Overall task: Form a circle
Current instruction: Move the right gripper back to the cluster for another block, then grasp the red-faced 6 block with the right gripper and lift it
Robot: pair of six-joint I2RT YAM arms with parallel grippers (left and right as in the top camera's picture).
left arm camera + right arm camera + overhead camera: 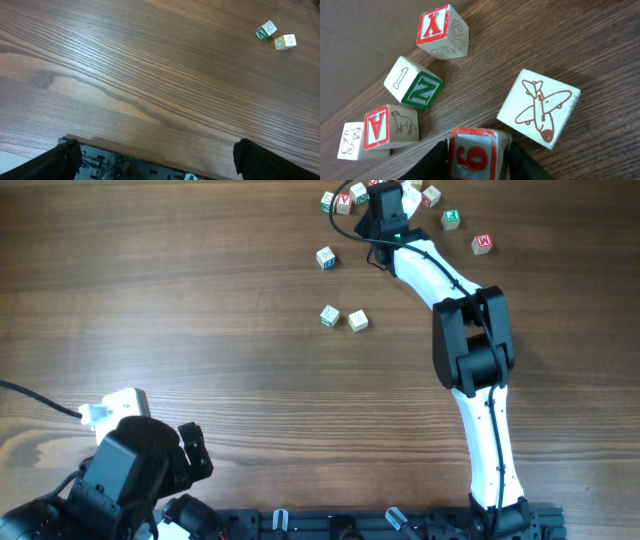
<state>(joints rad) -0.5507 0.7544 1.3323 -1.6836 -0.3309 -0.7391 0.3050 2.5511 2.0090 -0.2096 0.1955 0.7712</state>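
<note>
Wood grain runs across the whole table [200,330], and the blocks lie scattered at its upper right in the overhead view. No circle stands yet. Its beginning is the three spaced-out blocks in the middle of the overhead view. From overhead the A block, the N block and the Y block show as a tight clump [345,198] at the top edge. The right gripper [475,162] is among them, its jaws closing on the sides of a digit block [474,150] at the bottom centre, just beside the plane block [538,107]. The left gripper [157,152] hangs at the lower left of the overhead view, jaws spread wide and holding nothing, with a pair of blocks [266,31] well apart from it.

The step in hand looks like picking up the digit block to add it to the spaced-out blocks. Next it likely needs a lift clear of the plane block, then a set-down near the pair of blocks in the middle of the table, without knocking them. Loose blocks [326,257] are yet to be gathered.
</note>
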